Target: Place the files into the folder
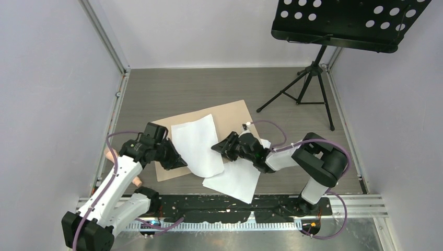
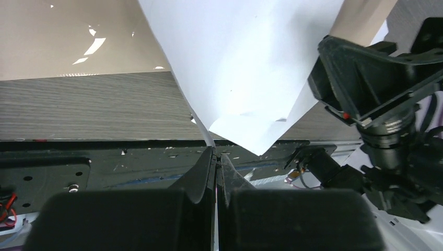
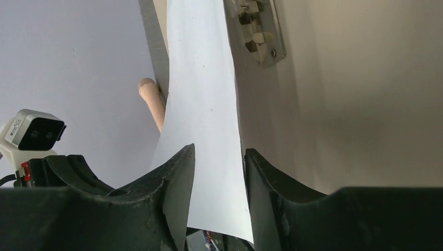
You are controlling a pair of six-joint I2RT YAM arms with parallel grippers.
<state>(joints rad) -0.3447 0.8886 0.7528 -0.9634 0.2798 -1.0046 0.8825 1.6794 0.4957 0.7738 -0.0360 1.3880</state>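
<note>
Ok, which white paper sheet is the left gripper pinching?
The curled white paper sheet above the tan card folder; the left gripper grips its near edge. The other sheet lies flat on the grey table.

- The first sheet (image 1: pixel 197 144) is held above the folder (image 1: pixel 230 112), overhanging its near edge.
- The second sheet (image 1: pixel 235 180) lies on the table (image 1: pixel 183 89), before the folder.
- The music stand (image 1: pixel 313 73) stands behind the folder, to its right.
</note>
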